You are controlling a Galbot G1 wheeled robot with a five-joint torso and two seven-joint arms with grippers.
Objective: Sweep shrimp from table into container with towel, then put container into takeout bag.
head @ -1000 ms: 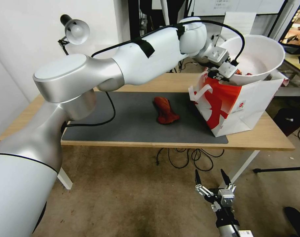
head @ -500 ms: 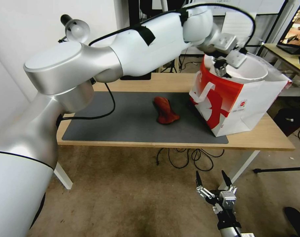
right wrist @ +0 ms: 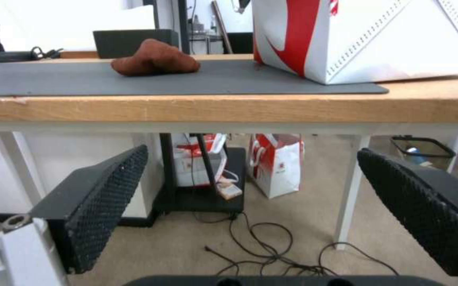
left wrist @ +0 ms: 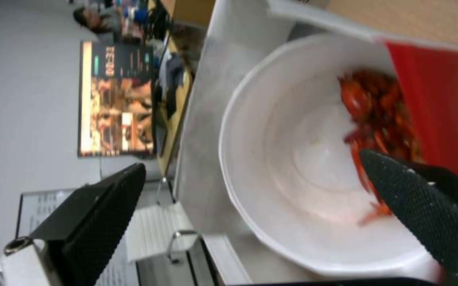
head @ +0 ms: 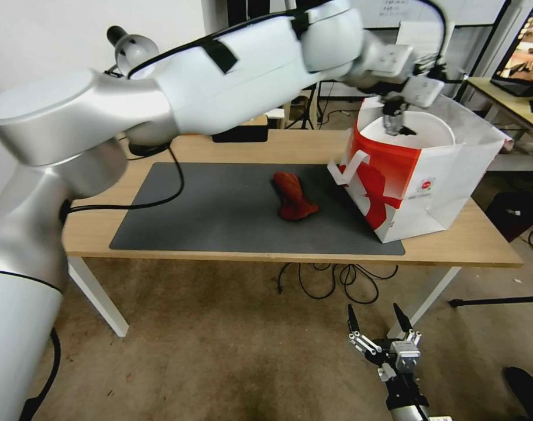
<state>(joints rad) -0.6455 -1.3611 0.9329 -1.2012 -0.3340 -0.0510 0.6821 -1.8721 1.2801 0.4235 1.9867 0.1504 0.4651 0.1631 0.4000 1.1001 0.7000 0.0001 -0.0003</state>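
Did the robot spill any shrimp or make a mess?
No spill shows. The shrimp lie inside the container, which sits in the takeout bag. The towel lies crumpled on the mat.

Even, bright indoor light falls from above, leaving only soft shadows under the table (head: 465, 240). The head view bends straight lines near its edges (a wide lens). The left wrist view is smeared with blur, its shrimp (left wrist: 383, 107) indistinct; the right wrist view stays fairly sharp.
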